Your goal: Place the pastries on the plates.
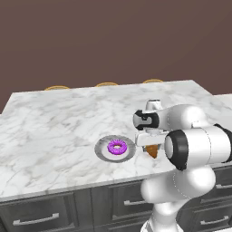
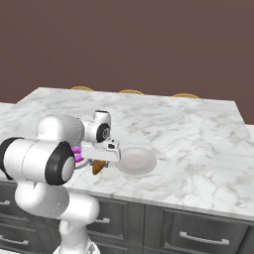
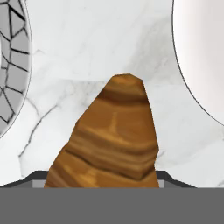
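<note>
gripper (image 1: 153, 152) jaws closed on croissant (image 3: 111, 140)

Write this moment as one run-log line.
donut: on gray-rimmed plate | croissant: between gripper jaws | white plate: bare

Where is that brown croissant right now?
The croissant sits at the end effector, near the marble counter's front edge, between the gray plate and the white plate.
</note>
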